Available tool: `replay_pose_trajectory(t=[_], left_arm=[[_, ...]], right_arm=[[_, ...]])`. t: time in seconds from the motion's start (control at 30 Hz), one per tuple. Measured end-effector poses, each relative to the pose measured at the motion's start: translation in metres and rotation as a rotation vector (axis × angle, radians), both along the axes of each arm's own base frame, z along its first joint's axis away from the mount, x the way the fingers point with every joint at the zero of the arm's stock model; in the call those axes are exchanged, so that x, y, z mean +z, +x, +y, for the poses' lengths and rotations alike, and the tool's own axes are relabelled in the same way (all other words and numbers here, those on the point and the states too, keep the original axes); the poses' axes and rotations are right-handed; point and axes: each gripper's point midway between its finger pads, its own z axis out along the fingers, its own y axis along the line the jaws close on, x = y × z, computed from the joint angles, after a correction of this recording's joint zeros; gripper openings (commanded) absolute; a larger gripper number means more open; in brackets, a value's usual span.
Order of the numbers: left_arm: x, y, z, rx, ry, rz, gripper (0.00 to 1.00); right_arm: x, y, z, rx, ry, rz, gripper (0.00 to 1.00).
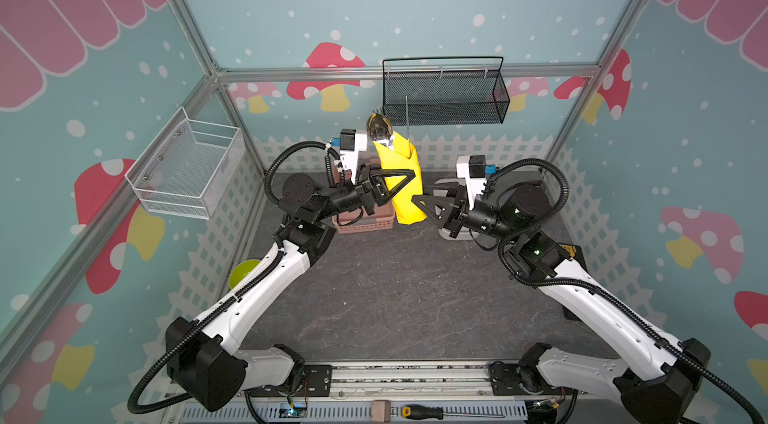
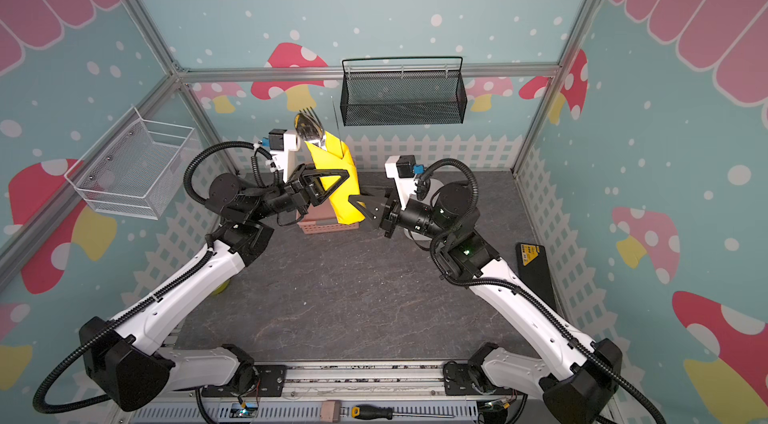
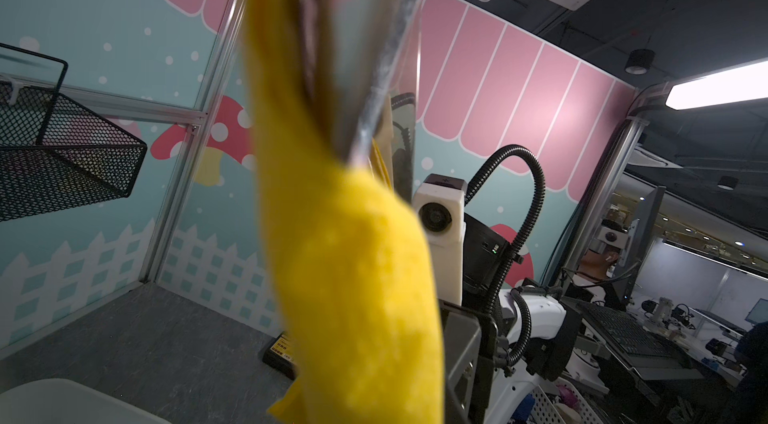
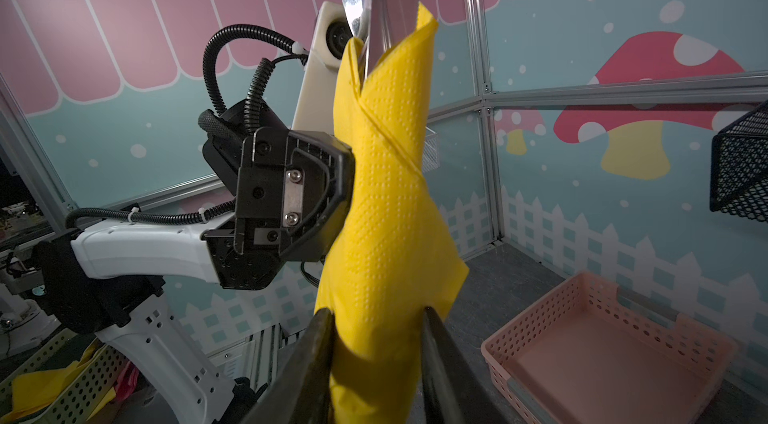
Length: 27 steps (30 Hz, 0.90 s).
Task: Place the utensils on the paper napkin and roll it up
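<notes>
The paper napkin (image 1: 397, 158) (image 2: 332, 156) is rolled into a yellow tube and held upright in the air above the table's far middle. The utensils stick out of its top: a spoon bowl (image 1: 378, 129) (image 2: 309, 129) with fork tines behind it, and a thin knife blade (image 1: 407, 118). My left gripper (image 1: 405, 176) (image 2: 343, 174) is shut across the roll's middle, also seen in the right wrist view (image 4: 349, 176). My right gripper (image 1: 417, 201) (image 4: 376, 314) is open at the roll's lower part. The utensil handles are hidden inside the napkin (image 3: 357, 276).
A pink basket (image 1: 365, 222) (image 4: 602, 351) sits on the table just under the roll. A black mesh basket (image 1: 444, 97) hangs on the back wall, a white wire basket (image 1: 187, 164) on the left wall. A green bowl (image 1: 243, 272) lies by the left arm, a screwdriver (image 1: 419, 412) on the front rail.
</notes>
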Motion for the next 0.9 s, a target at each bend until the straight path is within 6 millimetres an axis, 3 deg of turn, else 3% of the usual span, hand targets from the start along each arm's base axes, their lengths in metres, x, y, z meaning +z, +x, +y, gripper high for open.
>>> replay_pose_trajectory(t=[0.9], left_arm=[[0.002,-0.006,-0.001,-0.072,-0.020,-0.017,0.00]], right_arm=[[0.004,-0.011,0.018,0.109,0.033,-0.020,0.23]])
